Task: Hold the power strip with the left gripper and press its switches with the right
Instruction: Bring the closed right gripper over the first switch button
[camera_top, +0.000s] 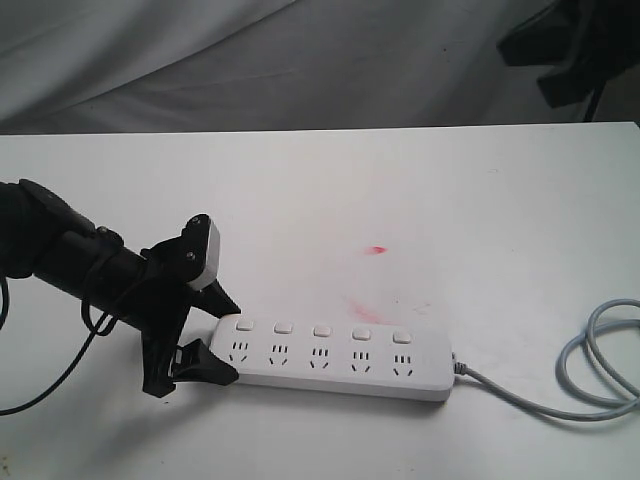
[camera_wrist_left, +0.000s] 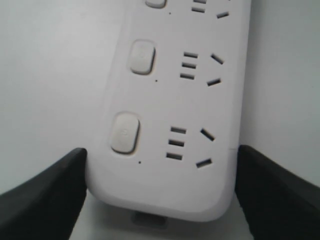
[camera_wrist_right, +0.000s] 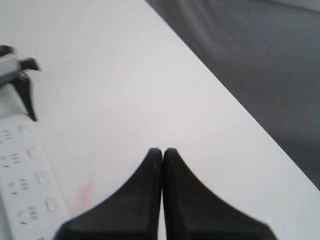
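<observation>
The white power strip (camera_top: 330, 360) lies flat near the table's front, its five switches (camera_top: 321, 330) in a row above the sockets. My left gripper (camera_top: 232, 342) straddles its left rounded end, one black jaw on each long side. In the left wrist view both jaws press against the sides of the power strip (camera_wrist_left: 165, 100), with two switches (camera_wrist_left: 124, 132) in full view. The left gripper (camera_wrist_left: 161, 152) is shut on it. My right gripper (camera_wrist_right: 162, 150) is shut and empty, above bare table away from the power strip (camera_wrist_right: 25, 185). The exterior view shows part of its claw.
The grey cord (camera_top: 590, 370) runs from the strip's right end and loops at the table's right edge. Red smears (camera_top: 376, 249) mark the white table (camera_top: 450, 200) behind the strip. Grey cloth (camera_top: 250, 60) hangs behind, with my right gripper at top right.
</observation>
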